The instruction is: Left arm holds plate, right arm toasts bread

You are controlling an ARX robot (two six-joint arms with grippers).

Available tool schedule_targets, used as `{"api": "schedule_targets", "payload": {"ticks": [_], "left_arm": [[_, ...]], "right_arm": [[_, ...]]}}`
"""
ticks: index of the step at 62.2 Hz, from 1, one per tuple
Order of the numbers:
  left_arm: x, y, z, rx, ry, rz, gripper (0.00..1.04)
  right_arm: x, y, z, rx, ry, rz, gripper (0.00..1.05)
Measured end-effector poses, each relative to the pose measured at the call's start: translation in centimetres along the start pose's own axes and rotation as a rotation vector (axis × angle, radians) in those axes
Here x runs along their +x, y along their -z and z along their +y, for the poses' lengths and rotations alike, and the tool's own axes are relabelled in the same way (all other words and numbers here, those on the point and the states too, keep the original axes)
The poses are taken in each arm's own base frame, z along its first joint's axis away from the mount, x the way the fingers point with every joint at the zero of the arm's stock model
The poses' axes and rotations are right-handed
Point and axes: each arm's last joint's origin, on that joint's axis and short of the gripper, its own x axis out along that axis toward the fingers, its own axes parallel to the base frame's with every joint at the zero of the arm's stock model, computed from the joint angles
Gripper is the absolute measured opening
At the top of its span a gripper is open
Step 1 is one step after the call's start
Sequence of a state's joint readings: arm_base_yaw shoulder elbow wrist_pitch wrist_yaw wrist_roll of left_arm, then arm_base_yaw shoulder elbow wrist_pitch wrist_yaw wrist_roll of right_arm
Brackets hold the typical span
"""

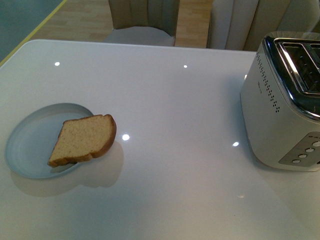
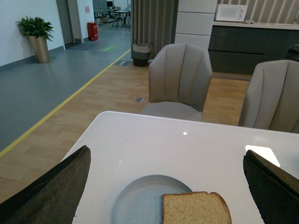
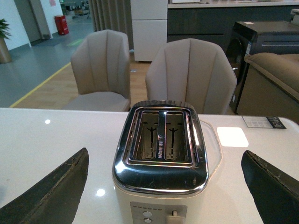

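Note:
A pale blue plate (image 1: 30, 140) lies on the white table at the left. A slice of brown bread (image 1: 85, 138) rests on its right side and sticks out over the rim. Neither arm shows in the front view. In the left wrist view my left gripper (image 2: 166, 186) is open, its dark fingers (image 2: 51, 186) wide apart on either side of the plate (image 2: 140, 200) and bread (image 2: 196, 208), above and short of them. In the right wrist view my right gripper (image 3: 163, 186) is open, its fingers (image 3: 268, 186) either side of a toaster (image 3: 161, 163), with nothing held.
The white and chrome toaster (image 1: 282, 100) stands at the table's right edge, its two slots (image 3: 161, 135) empty, with buttons and a lever on its front. Grey chairs (image 2: 180, 81) stand behind the table's far edge (image 1: 140, 44).

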State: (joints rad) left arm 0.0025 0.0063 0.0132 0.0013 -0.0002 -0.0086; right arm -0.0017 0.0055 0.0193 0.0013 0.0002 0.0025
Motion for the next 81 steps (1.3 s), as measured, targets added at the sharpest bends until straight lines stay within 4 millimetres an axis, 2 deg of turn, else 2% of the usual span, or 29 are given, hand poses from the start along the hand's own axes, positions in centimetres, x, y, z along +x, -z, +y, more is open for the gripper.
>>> {"api": "schedule_targets", "payload": {"ticks": [29,31,36,40,46,51,58,60,66,74,81], "left_arm": [[0.0,0.0,0.0,0.000,0.000,0.000,0.98],[0.0,0.1,0.0,-0.051,0.049,0.068,0.98],[0.1,0.0,0.0,-0.302,0.137,0.395,0.98],[0.1,-0.2,0.2,-0.407,0.141,0.457,0.98],[0.6,-1.6,1.1,-0.466,0.151,0.432,0.98],[2.4,-2.4,2.7,-0.451,0.149,0.392,0.98],[5.8,-1.7,5.2,-0.397,0.117,0.390,0.98],[8.1,-1.1,6.5,-0.363,0.105,0.398,0.98],[12.5,1.2,8.9,-0.338,0.053,0.446,0.98],[16.3,5.2,10.5,-0.357,-0.009,0.542,0.98],[18.5,8.3,10.6,-0.370,-0.017,0.612,0.98]], "right_arm": [[0.0,0.0,0.0,0.000,0.000,0.000,0.96],[0.0,0.0,0.0,0.000,0.000,0.000,0.96],[0.0,0.0,0.0,0.000,-0.002,0.000,0.96],[0.0,0.0,0.0,0.000,0.000,0.000,0.96],[0.0,0.0,0.0,0.000,0.000,0.000,0.96],[0.0,0.0,0.0,0.000,0.000,0.000,0.96],[0.0,0.0,0.0,0.000,0.000,0.000,0.96],[0.0,0.0,0.0,0.000,0.000,0.000,0.96],[0.0,0.0,0.0,0.000,0.000,0.000,0.96],[0.0,0.0,0.0,0.000,0.000,0.000,0.96],[0.0,0.0,0.0,0.000,0.000,0.000,0.96]]}}
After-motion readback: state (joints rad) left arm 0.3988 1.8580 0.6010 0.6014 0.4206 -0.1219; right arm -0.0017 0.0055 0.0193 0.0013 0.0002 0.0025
